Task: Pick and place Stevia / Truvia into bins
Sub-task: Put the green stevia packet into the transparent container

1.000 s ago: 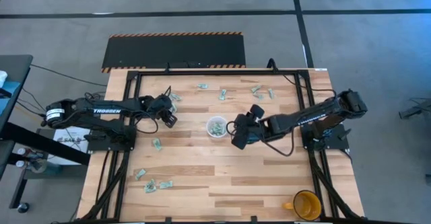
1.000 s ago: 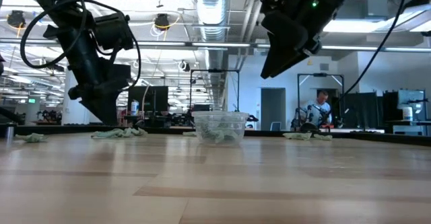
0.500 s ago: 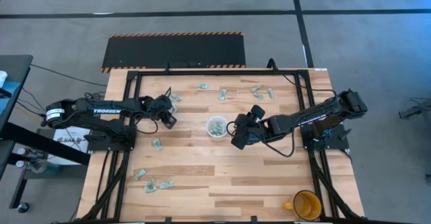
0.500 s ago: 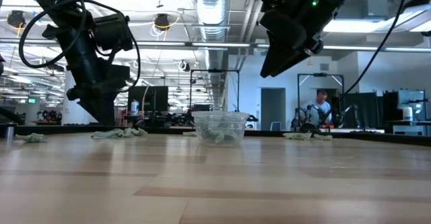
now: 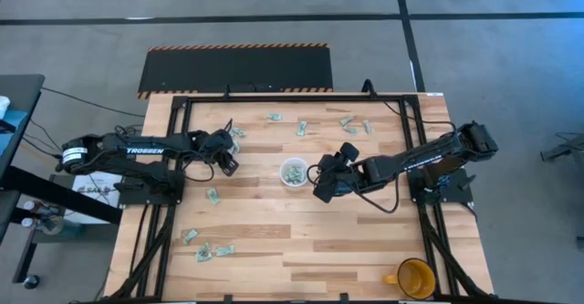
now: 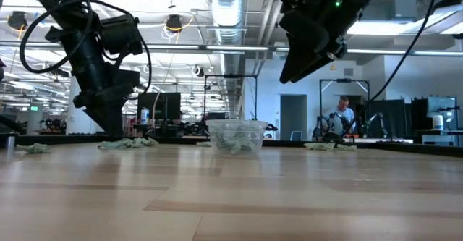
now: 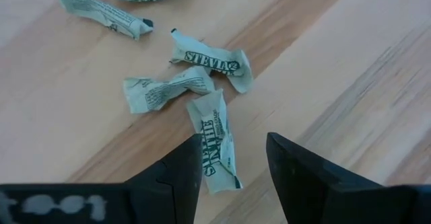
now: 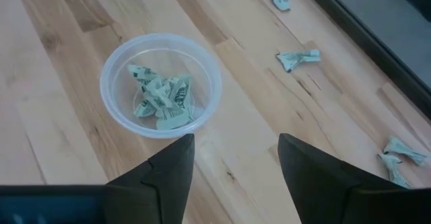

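High view: left tool down by the sachet cluster near the tabletop's far left part, right tool just beside the clear cup at mid-tabletop, on its right. More sachets scattered along the far edge and toward the far right, one lone sachet left of the cup, a few more near the front left. Yellow-orange mug well apart at the front right corner.

Left wrist view: left tool open, fingers spread to either side of one crumpled green-and-white sachet lying flat on the wood, not pinched. Two further sachets touching or just beside it, lettering "STEVIA" legible on one; others farther off.

Right wrist view: right tool open and empty, fingers apart, cup just ahead, upright, several sachets heaped inside. Loose sachets on bare wood beyond, near the dark frame at the tabletop's edge.

Low view: cup standing at centre with green paper visible through its wall; left tool low, close to the wood beside a flat green pile; right tool raised well above the surface. Person in the room far behind.
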Robot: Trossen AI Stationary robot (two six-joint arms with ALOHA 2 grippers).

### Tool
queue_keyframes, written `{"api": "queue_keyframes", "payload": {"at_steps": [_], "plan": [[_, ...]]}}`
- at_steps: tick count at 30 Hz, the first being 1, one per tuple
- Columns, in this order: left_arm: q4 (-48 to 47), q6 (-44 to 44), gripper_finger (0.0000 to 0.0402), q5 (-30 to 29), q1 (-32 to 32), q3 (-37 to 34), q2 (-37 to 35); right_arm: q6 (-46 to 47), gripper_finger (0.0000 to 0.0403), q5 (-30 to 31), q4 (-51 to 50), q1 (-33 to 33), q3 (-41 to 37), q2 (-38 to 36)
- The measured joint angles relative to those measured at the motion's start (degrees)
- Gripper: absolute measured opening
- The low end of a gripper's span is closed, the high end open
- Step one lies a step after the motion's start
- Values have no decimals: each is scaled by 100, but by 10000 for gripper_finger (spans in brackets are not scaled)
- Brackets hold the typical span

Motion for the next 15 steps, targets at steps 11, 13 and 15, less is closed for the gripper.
{"api": "queue_keyframes", "payload": {"at_steps": [11, 13, 15], "plan": [[-12, -251, 199, -11, 46, 54, 693, 2, 210, 22, 7, 0, -2, 2], [10, -258, 205, -59, 40, 74, 800, 2, 210, 22, 2, 0, -2, 2], [28, -180, 207, -59, 42, 77, 866, 2, 210, 24, 4, 0, -2, 2]]}}
